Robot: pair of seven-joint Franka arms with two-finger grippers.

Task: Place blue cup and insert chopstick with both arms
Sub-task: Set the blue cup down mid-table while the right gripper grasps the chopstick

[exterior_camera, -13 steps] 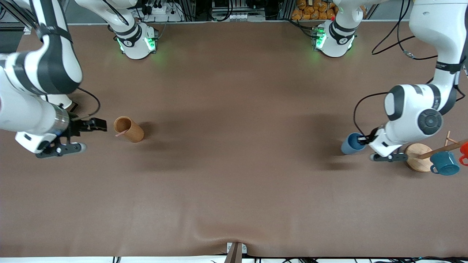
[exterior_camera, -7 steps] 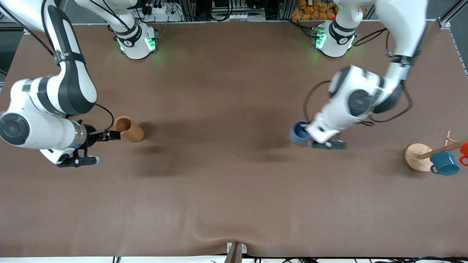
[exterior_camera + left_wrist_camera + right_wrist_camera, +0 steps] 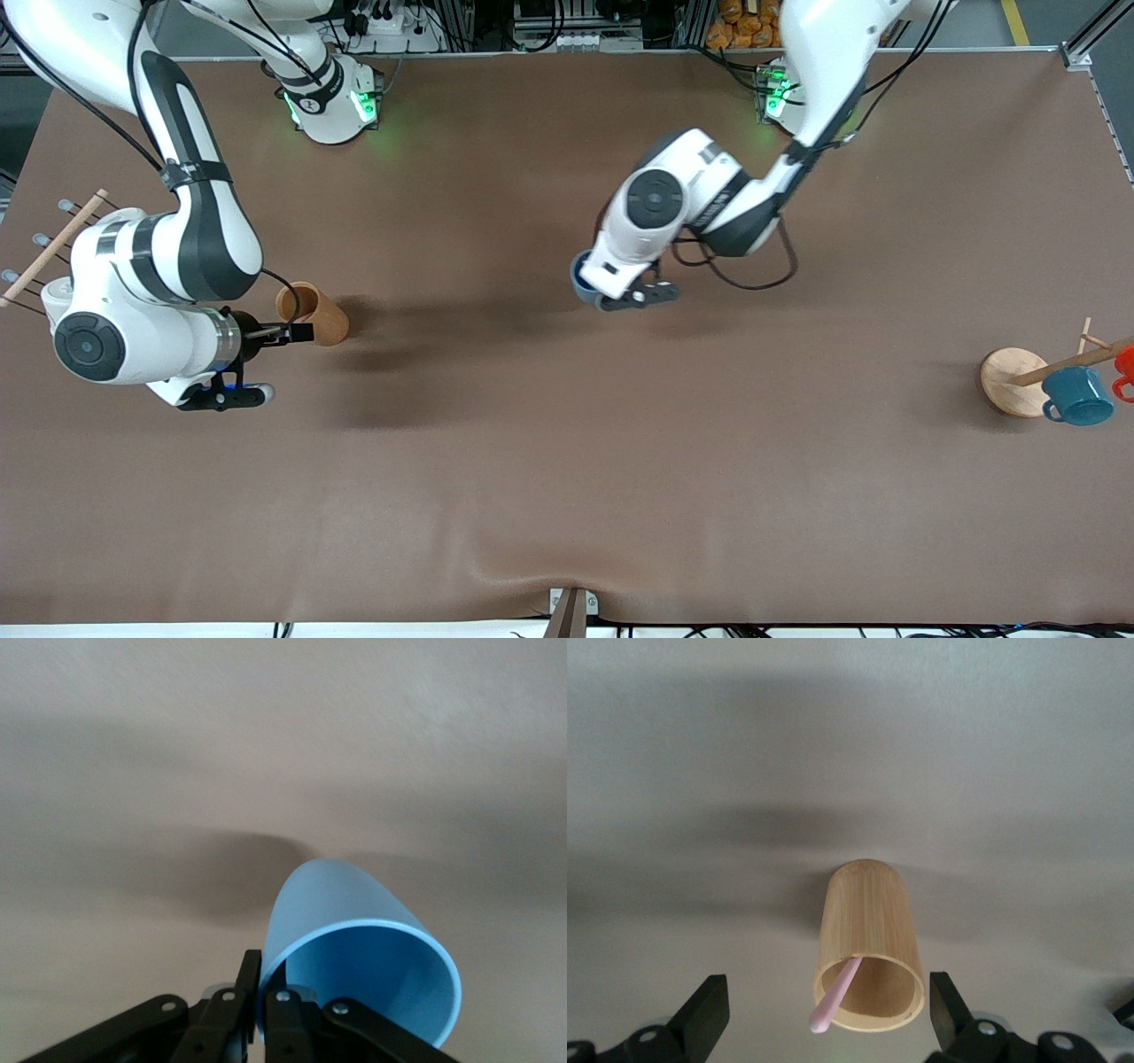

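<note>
The blue cup [image 3: 354, 921] hangs over the middle of the table, and only a sliver of it [image 3: 580, 282] shows under the left wrist in the front view. My left gripper [image 3: 264, 985] is shut on its rim, one finger inside and one outside. The pale pink chopstick [image 3: 837, 997] leans in a brown wooden cup [image 3: 312, 313], its tip poking out over the rim. My right gripper [image 3: 826, 1010] is open, with one finger on each side of the wooden cup's [image 3: 868, 939] mouth and touching neither. In the front view the right gripper [image 3: 292, 333] sits right at that cup.
A mug rack with a round wooden base [image 3: 1010, 381] stands at the left arm's end, with a teal mug [image 3: 1076, 396] and a red mug [image 3: 1125, 363] by it. A wooden dowel rack [image 3: 53, 248] shows at the right arm's end, partly covered by the right arm.
The left arm has carried the blue cup from beside the mug rack to over the table's middle. The right gripper has moved down toward the wooden cup, staying open.
</note>
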